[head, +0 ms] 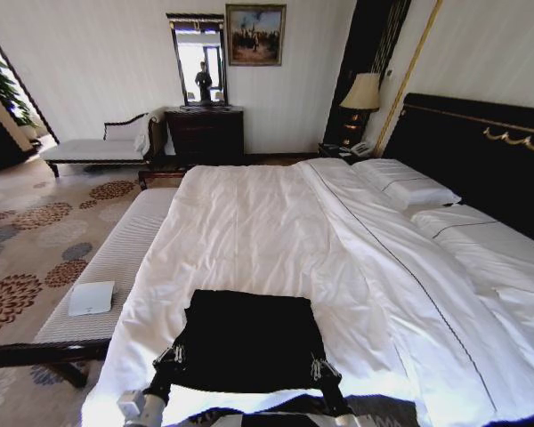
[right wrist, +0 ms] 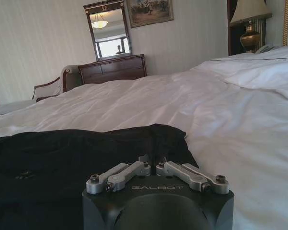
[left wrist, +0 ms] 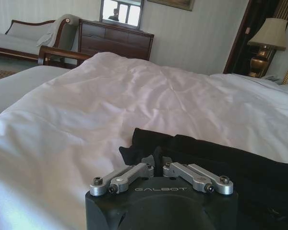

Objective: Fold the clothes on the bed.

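We see a black top (head: 249,338) lying flat as a rough rectangle on the white duvet at the near edge of the bed (head: 276,222), small print showing at its neckline. Our left gripper (head: 174,354) and right gripper (head: 318,366) each sit at a near corner of the garment, one either side, which we judge is so both corners can be lifted together for a fold. In the left wrist view the fingers (left wrist: 149,160) are closed together, pinching a bunched black edge (left wrist: 153,143). In the right wrist view the fingers (right wrist: 145,159) are likewise shut on the cloth's hem (right wrist: 153,139). The head view alone gives the garment's whole outline; the wrist views alone show the pinches, with bare duvet stretching beyond the fingers.
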You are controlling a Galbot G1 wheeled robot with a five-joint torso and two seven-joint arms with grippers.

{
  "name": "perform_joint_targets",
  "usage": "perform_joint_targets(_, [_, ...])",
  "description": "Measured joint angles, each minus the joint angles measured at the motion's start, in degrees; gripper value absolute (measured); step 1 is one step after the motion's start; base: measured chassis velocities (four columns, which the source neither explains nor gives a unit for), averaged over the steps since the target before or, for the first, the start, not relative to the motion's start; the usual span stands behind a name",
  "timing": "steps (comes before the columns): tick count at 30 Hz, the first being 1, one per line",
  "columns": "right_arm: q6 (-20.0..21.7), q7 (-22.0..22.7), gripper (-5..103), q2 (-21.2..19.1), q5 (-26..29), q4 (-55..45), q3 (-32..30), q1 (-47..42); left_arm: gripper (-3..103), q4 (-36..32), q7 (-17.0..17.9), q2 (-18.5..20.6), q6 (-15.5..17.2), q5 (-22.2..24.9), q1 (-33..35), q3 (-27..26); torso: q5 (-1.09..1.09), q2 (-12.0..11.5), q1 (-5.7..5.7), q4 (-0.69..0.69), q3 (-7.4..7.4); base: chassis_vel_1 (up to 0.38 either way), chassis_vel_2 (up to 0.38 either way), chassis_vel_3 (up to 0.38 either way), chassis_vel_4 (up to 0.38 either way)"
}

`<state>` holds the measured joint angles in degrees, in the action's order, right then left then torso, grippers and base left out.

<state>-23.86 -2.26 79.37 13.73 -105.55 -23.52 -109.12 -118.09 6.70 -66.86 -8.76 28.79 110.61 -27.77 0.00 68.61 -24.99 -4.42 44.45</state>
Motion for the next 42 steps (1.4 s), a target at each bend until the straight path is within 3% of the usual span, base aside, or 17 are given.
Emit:
perform_joint_targets(15, [-1.38,-0.19,1,-0.24,0.08,-2.34,-1.43,-3.61,3,-2.65,-1.62,0.23,-2.47,1.08,5.76,-3.90,0.00,0.00,0.00,0.00,0.00,0.000,0.000,0.000,0.000])
perform_joint_targets(28, [-2.25,-1.45,-1,0.02,-0.82,-1.20,-1.28,-4.03,1,-0.92,-1.73,0.03,-2.93,-0.15,6.87,-2.39,0.00,0.00,0.00,0.00,0.00,0.000,0.000,0.000,0.000])
perform_joint_targets(29, [-2.72,-1.76,-1,-0.09,-0.89,-1.10,-1.35,-4.44,6,-0.37,-1.61,0.13,-2.79,-0.07,6.70,-2.80,-0.01,0.00,0.00,0.00,0.00,0.000,0.000,0.000,0.000])
perform_joint_targets(31, [-4.58,-2.34,10,-0.26,-0.91,-0.96,-1.49,-5.78,11,-0.08,-1.54,0.67,-2.64,0.26,6.80,-4.15,0.00,0.00,0.00,0.00,0.00,0.000,0.000,0.000,0.000])
perform_joint_targets(32, [-4.58,-2.34,10,-0.26,-0.91,-0.96,-1.49,-5.78,11,-0.08,-1.54,0.67,-2.64,0.26,6.80,-4.15,0.00,0.00,0.00,0.00,0.00,0.000,0.000,0.000,0.000])
perform_joint_targets(36, [-7.94,-3.26,31,-0.47,-0.24,-0.86,-2.75,-9.37,32,-0.86,-1.73,1.57,-2.65,1.30,8.35,-6.46,0.00,0.00,0.01,0.00,0.00,0.000,0.000,0.000,0.000])
perform_joint_targets(38, [-8.66,-3.31,31,-0.62,0.10,-0.84,-3.32,-10.08,38,-1.05,-1.77,1.67,-2.71,1.61,8.69,-6.94,-0.01,0.00,0.00,0.00,0.00,0.000,0.000,0.000,0.000])
perform_joint_targets(39, [-9.23,-3.34,37,-0.79,0.61,-0.85,-3.94,-10.64,38,-1.31,-1.84,1.81,-2.76,2.01,9.02,-7.47,-0.01,0.00,0.01,0.00,0.00,0.000,0.000,0.000,0.000])
perform_joint_targets(41, [-9.51,-3.37,48,-1.38,2.68,-1.23,-5.36,-10.99,48,-1.89,-1.94,2.05,-2.68,3.42,8.96,-8.77,0.00,0.00,0.01,0.00,0.00,0.000,0.000,0.000,0.000])
perform_joint_targets(42, [-9.51,-3.37,48,-1.38,2.68,-1.23,-5.36,-10.99,48,-1.89,-1.94,2.05,-2.68,3.42,8.96,-8.77,0.00,0.00,0.01,0.00,0.00,0.000,0.000,0.000,0.000])
